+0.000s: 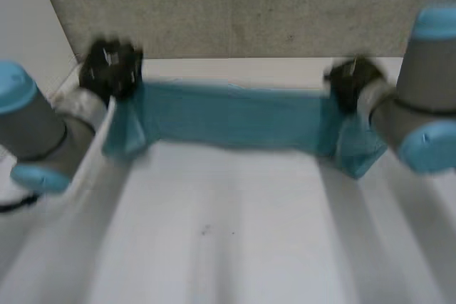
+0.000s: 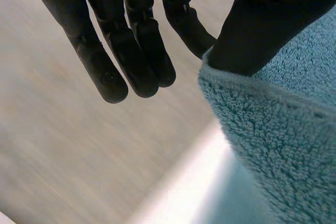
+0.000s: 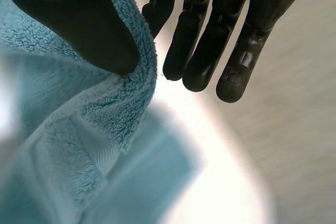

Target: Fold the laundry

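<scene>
The terry towel (image 1: 235, 115) across the frame's middle is plain teal. The bench (image 1: 228, 233) is white. The left hand (image 1: 110, 67), upper left, and the right hand (image 1: 353, 80), upper right, are black. The left arm (image 1: 35, 129) and right arm (image 1: 427, 69) are grey with light-blue caps. The far surface (image 1: 235, 5) along the top is speckled grey-beige.

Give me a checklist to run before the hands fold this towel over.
1. Left hand pinching one end of the towel, thumb on its edge: ok.
2. Right hand pinching the other end: ok.
3. Towel spread between the hands without a twist: ok.
4. Both ends hanging level: not ok, the end under the right hand droops lower.
5. Towel's lower edge clear of the table: cannot tell.
</scene>
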Robot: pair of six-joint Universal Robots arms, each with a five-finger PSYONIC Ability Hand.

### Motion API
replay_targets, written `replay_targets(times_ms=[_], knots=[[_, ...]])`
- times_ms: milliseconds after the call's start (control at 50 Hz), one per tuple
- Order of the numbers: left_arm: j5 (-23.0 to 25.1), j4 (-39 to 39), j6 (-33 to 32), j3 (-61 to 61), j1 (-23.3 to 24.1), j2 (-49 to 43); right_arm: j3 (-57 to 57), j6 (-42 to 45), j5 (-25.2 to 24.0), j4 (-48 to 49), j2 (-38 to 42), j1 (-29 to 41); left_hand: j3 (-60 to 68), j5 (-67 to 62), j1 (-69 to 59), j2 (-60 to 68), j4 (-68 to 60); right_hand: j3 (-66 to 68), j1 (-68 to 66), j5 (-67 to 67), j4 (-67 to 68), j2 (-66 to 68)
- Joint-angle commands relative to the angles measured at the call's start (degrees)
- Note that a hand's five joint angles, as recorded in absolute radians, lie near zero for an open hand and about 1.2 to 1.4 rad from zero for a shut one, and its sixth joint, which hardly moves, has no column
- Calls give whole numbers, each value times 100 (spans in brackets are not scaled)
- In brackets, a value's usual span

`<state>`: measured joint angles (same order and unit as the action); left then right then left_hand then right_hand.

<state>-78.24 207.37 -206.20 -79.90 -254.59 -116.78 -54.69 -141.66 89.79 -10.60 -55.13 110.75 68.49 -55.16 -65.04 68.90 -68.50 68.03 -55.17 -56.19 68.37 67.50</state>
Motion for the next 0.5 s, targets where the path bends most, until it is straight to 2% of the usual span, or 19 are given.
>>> replay_targets(times_ms=[20, 80, 180, 220, 280, 400, 460, 500], knots=[[-639, 1814, 395, 1275, 129, 541, 1488, -502, 170, 2094, -252, 26, 1151, -1484, -1496, 1110, -1150, 1197, -2483, -1381, 1163, 1250], [-675, 2132, 773, 1250, 111, 822, 1076, -634, 144, 2527, -770, 17, 1151, -1484, -1496, 1110, -1150, 1197, -2483, -1381, 1163, 1250], [-649, 1544, 941, 820, 94, 955, -31, -670, -172, 2273, -1404, 17, 1151, -1484, -1496, 1110, -1150, 1197, -2483, -1381, 1163, 1250], [-631, 1368, 933, 591, 111, 964, -513, -661, -338, 1889, -1518, -18, 1151, -1484, -1496, 1110, -1150, 1197, -2483, -1381, 1163, 1250], [-604, 1078, 941, 82, 111, 1017, -911, -661, -488, 1343, -1536, -44, 1151, -1484, -1496, 1110, -1150, 1197, -2483, -1381, 1163, 1250], [-578, 1034, 941, -1217, 58, 1105, -1736, -652, -998, -151, -1501, -377, 1151, -1484, -1496, 1110, -1150, 1197, -2483, -1381, 1163, 1250], [-561, 1051, 924, -1843, 50, 1096, -1940, -600, -1200, -355, -1414, -536, 1151, -1484, -1496, 1110, -1150, 1197, -2483, -1381, 1163, 1250], [-517, 1069, 924, -2168, 41, 1070, -2037, -582, -1420, -382, -1072, -633, 1151, -1484, -1496, 1110, -1150, 1197, -2483, -1381, 1163, 1250]])
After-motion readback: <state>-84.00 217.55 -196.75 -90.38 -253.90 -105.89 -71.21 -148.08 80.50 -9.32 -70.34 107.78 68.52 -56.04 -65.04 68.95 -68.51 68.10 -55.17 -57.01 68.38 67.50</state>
